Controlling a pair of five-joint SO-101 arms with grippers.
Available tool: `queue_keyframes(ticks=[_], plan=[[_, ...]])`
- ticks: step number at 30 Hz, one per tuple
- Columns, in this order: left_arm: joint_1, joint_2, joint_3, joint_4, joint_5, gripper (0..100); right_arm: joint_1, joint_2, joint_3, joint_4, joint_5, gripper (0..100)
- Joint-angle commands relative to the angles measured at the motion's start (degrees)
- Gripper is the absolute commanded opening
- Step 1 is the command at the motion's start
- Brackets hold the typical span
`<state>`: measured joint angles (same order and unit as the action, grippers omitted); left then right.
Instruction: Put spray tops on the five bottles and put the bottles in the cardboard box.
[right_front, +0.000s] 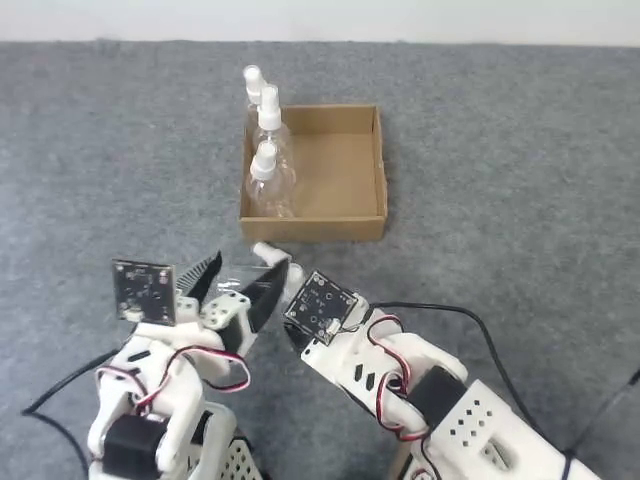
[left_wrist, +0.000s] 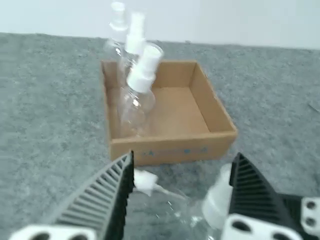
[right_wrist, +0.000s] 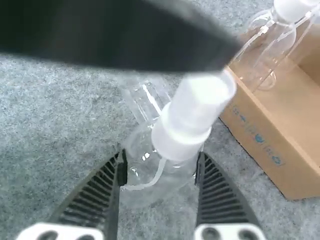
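Bottle (right_wrist: 145, 172) with spray top (right_wrist: 195, 110) clamped in right gripper (right_wrist: 160, 159), near cardboard box (right_front: 340, 226). Left gripper (left_wrist: 185, 161) jaws held apart alongside. Three topped bottles (right_front: 270, 178) stood along box wall.

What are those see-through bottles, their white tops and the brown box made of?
The bottles look like clear glossy plastic, maybe glass: the box shows through them. The spray tops seem smooth opaque white plastic. The box is matte brown cardboard, with thin folded walls.
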<state>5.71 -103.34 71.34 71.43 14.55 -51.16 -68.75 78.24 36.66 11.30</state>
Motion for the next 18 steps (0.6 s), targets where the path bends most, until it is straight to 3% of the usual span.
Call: queue_keyframes(ticks=[1,12,18], plan=[[-2.5,-0.9,-3.1,-3.4,2.9,29,1.1,0.0,-1.1,-0.8,-0.4,6.1],[-14.5,-0.9,-3.0,-8.6,17.5,29,1.2,0.0,-1.3,-0.7,-0.4,6.1],[-17.4,-0.9,1.9,-13.8,23.4,29,1.4,-0.1,-2.5,0.1,-0.4,6.1]])
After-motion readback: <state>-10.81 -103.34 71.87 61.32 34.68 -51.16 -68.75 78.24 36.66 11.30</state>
